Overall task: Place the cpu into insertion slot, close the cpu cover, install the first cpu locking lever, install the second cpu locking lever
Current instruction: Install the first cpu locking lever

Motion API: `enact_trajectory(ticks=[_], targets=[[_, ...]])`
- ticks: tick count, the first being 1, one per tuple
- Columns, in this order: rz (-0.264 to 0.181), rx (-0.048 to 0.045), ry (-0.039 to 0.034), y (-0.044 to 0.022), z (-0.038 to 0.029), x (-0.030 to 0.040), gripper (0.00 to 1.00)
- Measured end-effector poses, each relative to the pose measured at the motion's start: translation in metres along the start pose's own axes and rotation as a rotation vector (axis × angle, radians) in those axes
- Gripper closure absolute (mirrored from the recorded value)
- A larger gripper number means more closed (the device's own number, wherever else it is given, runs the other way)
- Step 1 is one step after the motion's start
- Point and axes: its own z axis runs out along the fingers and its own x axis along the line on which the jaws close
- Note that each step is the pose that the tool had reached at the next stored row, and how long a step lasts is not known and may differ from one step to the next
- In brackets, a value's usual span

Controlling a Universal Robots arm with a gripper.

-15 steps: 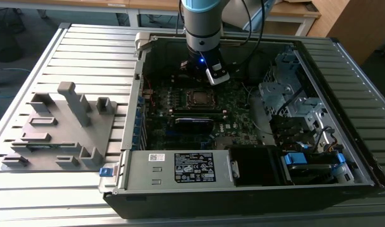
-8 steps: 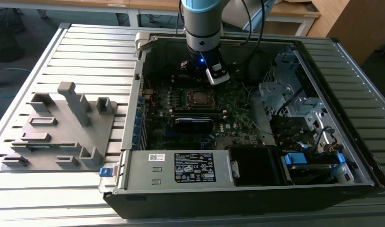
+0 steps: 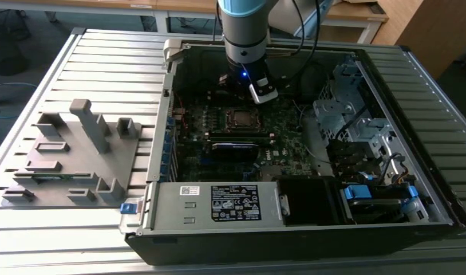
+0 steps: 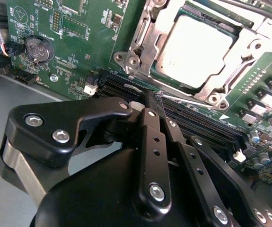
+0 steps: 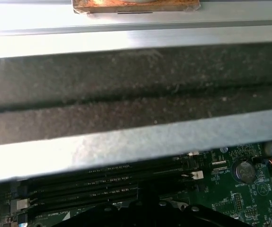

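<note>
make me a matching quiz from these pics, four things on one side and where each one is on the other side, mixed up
Things
1. cpu
2. coin battery
3. grey fixture
4. gripper

Places
a. on the table outside the case, at the exterior view's left
b. tips by the black memory slots
c. showing through the window of the cpu cover
d. in a round holder on the green board

Pairs: 1-c, 2-d, 3-a, 4-b
</note>
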Motion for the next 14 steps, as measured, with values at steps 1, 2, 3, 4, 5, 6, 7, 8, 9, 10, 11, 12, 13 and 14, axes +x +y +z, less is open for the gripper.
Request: enact_trajectory(ticks=[1, 2, 3, 4, 5, 6, 7, 8, 9, 10, 11, 12, 13, 14], targets=[[0.000, -0.0001, -0.0003, 0.0000, 0.0000, 0.0000, 0.90], [0.000, -0.0002, -0.0005, 0.0000, 0.0001, 0.0000, 0.90], [0.000, -0.0003, -0.0007, 0.0000, 0.0001, 0.0001, 0.90], [0.000, -0.0004, -0.0010, 0.0000, 0.0002, 0.0002, 0.90], [0.000, -0.0004, -0.0012, 0.0000, 0.0002, 0.0005, 0.90], [0.000, -0.0004, -0.0012, 0.0000, 0.0002, 0.0006, 0.90], [0.000, -0.0005, -0.0012, 0.0000, 0.0002, 0.0007, 0.90], [0.000, -0.0004, -0.0012, 0.0000, 0.0001, 0.0008, 0.90], [0.000, -0.0004, -0.0013, 0.0000, 0.0001, 0.0011, 0.90], [0.000, -0.0003, -0.0012, 0.0000, 0.0001, 0.0013, 0.90], [0.000, -0.0004, -0.0012, 0.0000, 0.0001, 0.0013, 0.90], [0.000, -0.0003, -0.0013, 0.0000, 0.0001, 0.0014, 0.90], [0.000, -0.0003, -0.0014, 0.0000, 0.0000, 0.0017, 0.90], [0.000, -0.0003, -0.0016, 0.0001, 0.0001, 0.0019, 0.90]])
